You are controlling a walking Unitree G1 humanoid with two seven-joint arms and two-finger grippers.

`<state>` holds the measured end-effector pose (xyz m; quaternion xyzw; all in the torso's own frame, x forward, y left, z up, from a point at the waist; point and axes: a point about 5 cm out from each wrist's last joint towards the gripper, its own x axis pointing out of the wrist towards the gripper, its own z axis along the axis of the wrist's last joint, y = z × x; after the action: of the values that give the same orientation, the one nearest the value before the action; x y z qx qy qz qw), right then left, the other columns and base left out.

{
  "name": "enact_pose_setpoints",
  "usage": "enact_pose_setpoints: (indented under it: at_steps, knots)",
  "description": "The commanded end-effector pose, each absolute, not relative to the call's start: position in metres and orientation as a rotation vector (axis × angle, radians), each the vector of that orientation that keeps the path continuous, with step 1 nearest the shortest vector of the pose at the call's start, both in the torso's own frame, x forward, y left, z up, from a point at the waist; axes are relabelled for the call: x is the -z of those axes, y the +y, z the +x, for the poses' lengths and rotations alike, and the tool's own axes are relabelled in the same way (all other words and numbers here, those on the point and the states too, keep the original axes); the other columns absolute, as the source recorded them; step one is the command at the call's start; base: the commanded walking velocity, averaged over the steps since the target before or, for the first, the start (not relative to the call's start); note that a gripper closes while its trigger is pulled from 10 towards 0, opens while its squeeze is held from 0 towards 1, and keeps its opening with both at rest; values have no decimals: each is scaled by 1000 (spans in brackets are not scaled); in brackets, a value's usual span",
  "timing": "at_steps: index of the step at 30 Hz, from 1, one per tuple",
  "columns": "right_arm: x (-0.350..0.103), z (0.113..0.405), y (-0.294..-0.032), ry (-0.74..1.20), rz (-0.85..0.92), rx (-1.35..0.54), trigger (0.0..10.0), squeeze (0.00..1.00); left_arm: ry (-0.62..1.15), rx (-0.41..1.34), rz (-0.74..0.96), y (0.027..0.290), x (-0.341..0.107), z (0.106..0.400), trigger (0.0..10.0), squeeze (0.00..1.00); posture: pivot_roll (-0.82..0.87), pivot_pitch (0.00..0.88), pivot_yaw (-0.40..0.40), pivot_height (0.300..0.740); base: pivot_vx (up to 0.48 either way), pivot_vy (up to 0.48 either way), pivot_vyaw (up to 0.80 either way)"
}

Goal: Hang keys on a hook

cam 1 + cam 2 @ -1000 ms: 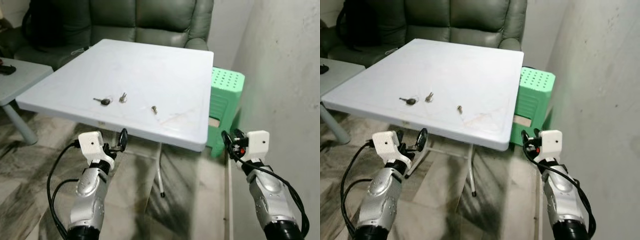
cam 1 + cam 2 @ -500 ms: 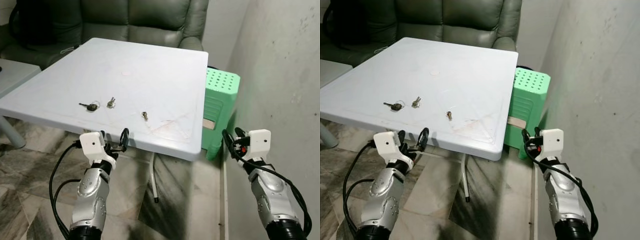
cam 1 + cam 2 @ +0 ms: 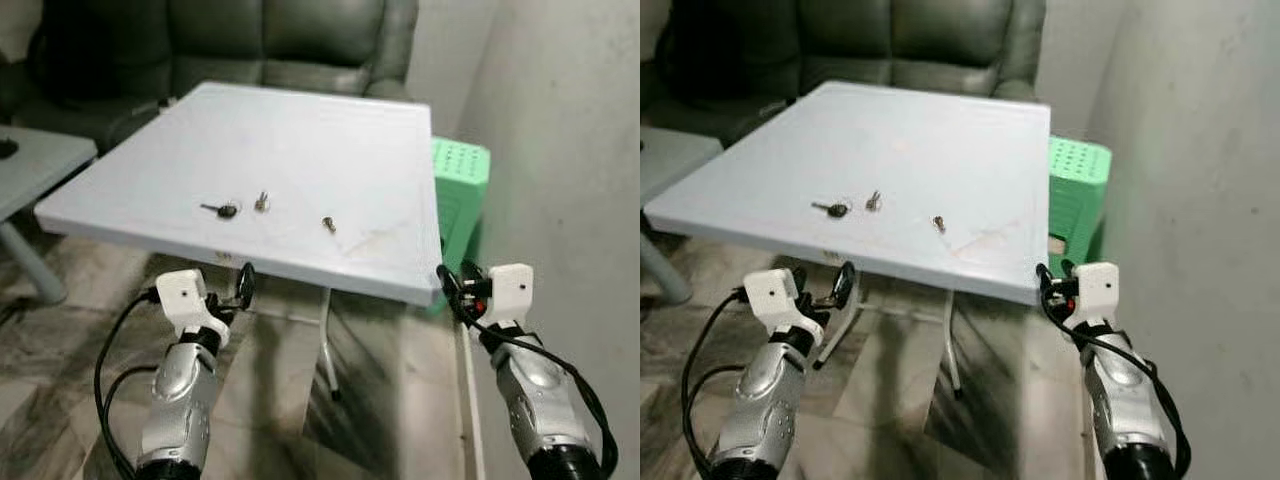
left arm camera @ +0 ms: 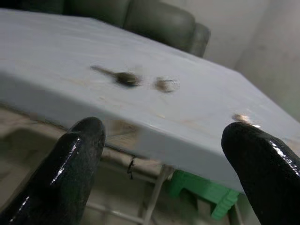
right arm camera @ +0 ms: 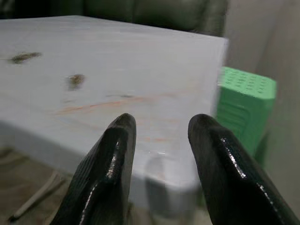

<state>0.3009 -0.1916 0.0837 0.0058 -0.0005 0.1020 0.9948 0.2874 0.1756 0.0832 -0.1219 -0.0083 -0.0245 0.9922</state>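
Keys (image 3: 222, 209) lie mid-frame on white table (image 3: 300, 130), unreached; left gripper (image 4: 161, 154) wide, right gripper (image 5: 159, 154) narrowly parted, both empty, in front of table edge.

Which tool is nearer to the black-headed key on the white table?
Left. The left tool sits just in front of the table's near edge, almost in line with the black-headed key. The right tool is by the table's right corner, farther from the key.

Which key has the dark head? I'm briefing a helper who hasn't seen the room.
On the white table before the sofa, three keys lie in a row near the front edge. It is the black-headed key, farthest toward the robot's left.
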Motion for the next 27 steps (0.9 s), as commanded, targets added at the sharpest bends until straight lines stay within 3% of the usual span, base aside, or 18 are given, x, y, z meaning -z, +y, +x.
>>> enact_pose_setpoints:
  at_steps: [1,7,27]
  knots:
    - [-89,302,-195,-13,0,-204,10000,0,-33,57,-243,174,-87,288,10000,0,10,35,-80,740,0,0,0]
    - [-89,302,-196,-11,-1,-201,10000,0,-20,52,-239,175,-85,288,10000,0,9,39,-82,740,-121,188,0]
    - [-82,290,-199,16,1,-188,10000,0,9,43,-238,178,-80,277,10000,0,8,99,-78,740,-267,387,0]
